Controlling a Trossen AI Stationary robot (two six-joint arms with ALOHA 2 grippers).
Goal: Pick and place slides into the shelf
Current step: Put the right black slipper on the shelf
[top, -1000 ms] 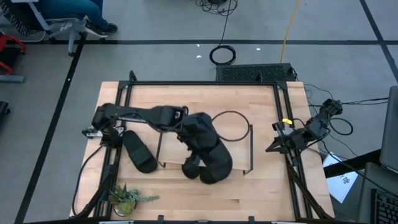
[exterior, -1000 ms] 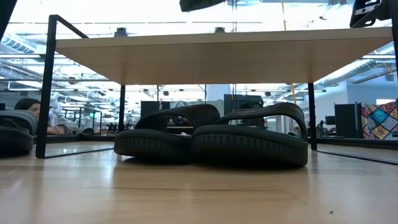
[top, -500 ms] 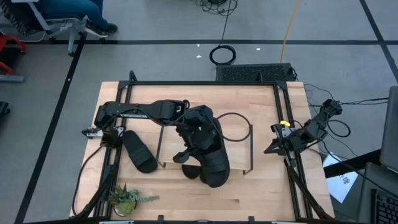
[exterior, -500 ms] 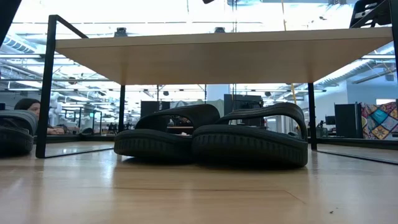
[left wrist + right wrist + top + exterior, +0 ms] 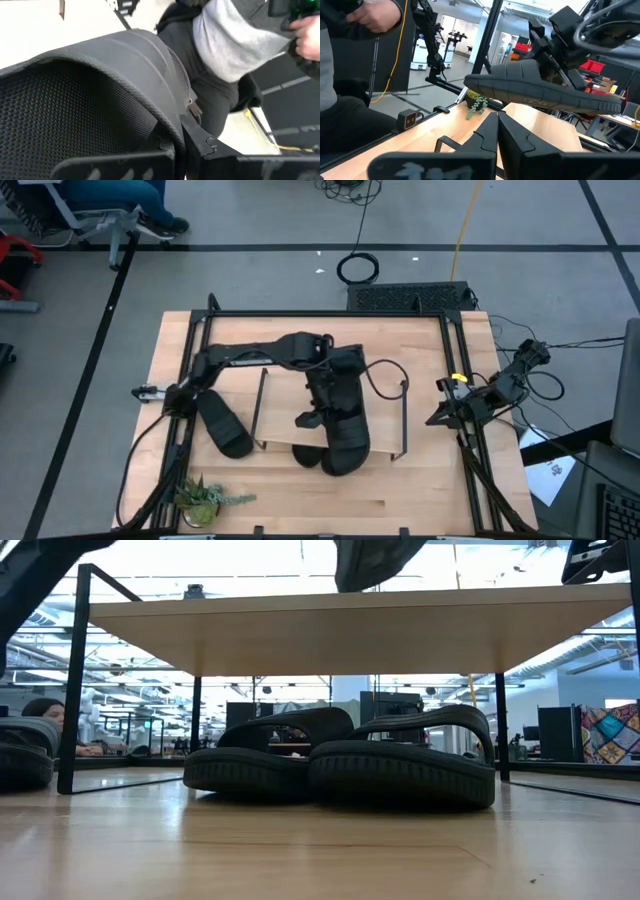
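- Here, the left hand (image 5: 318, 402) is clamped on a matte black open-toe slide sandal with a wide ribbed strap (image 5: 338, 412), carrying it in the air above the low rack with a light wood plank top and thin black wire legs (image 5: 384, 405); in the right wrist view the sandal (image 5: 540, 92) hangs level and clear of the counter (image 5: 420, 490).
- Next, we judge the step to be the set-down on the top plank, so we keep the sole flat and lower it slowly until it bears fully.
- We aim for a bare part of the plank, with the sandal's end reaching out over the front edge.
- Two more black slides (image 5: 340, 768) sit under the plank, touching each other; a fourth (image 5: 223, 423) lies on the counter beside the rack.
- We release only once the sandal rests steady.
- The right hand (image 5: 437, 416) waits at the counter's right edge, fingers together.
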